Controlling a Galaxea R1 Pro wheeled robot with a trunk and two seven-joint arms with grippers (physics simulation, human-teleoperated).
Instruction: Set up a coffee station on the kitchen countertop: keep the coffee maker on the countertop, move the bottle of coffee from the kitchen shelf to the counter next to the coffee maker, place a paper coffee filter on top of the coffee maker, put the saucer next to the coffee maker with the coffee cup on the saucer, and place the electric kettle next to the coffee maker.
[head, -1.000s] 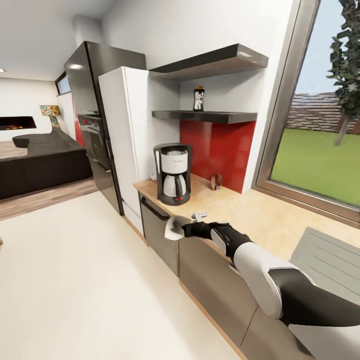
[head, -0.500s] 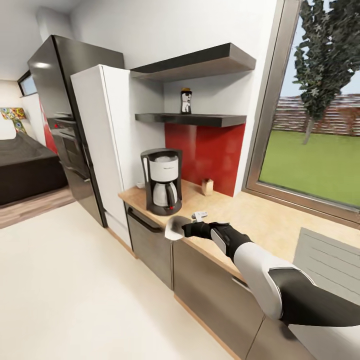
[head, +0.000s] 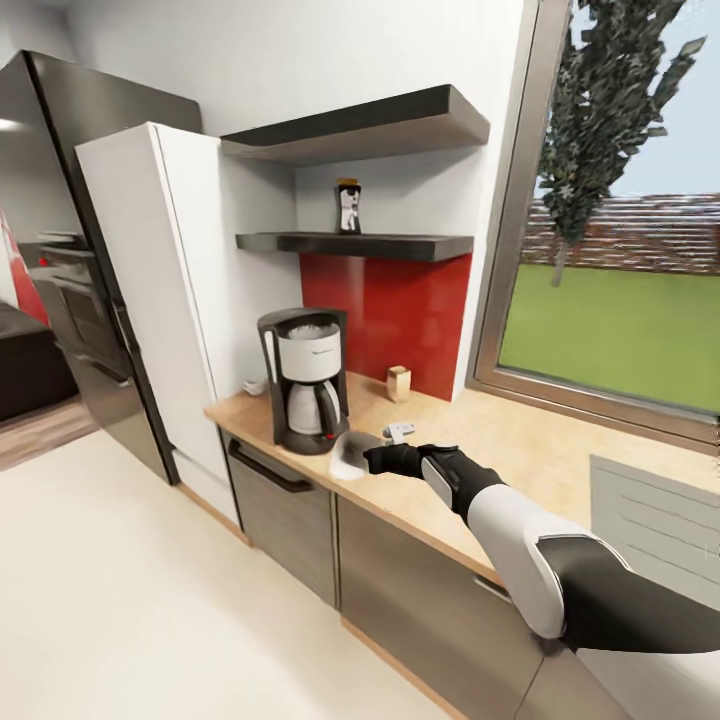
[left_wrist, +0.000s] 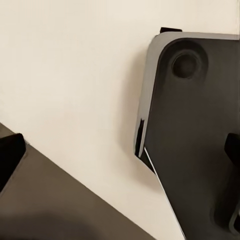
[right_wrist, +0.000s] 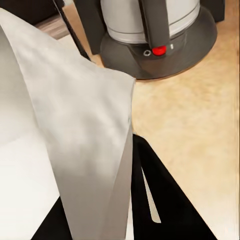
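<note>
The black and white coffee maker (head: 303, 380) stands on the wooden countertop (head: 520, 450), its base and red switch close in the right wrist view (right_wrist: 160, 45). My right gripper (head: 372, 459) is shut on a pale paper coffee filter (head: 350, 455), held over the counter's front edge just right of the coffee maker. In the right wrist view the filter (right_wrist: 75, 130) spreads in front of a black finger (right_wrist: 165, 200). The bottle of coffee (head: 347, 207) stands on the lower dark shelf (head: 400, 243). In the left wrist view the left gripper's fingers (left_wrist: 10, 155) stand wide apart above the floor.
A small tan block (head: 399, 383) lies on the counter right of the coffee maker. Something small and white (head: 255, 385) sits behind the coffee maker by the white cabinet (head: 150, 300). A large window (head: 610, 300) lies to the right.
The whole head view has swung, so the kitchen has slid left and nearer in the picture. The right arm and filter keep their place in the view, now closer to the coffee maker.
</note>
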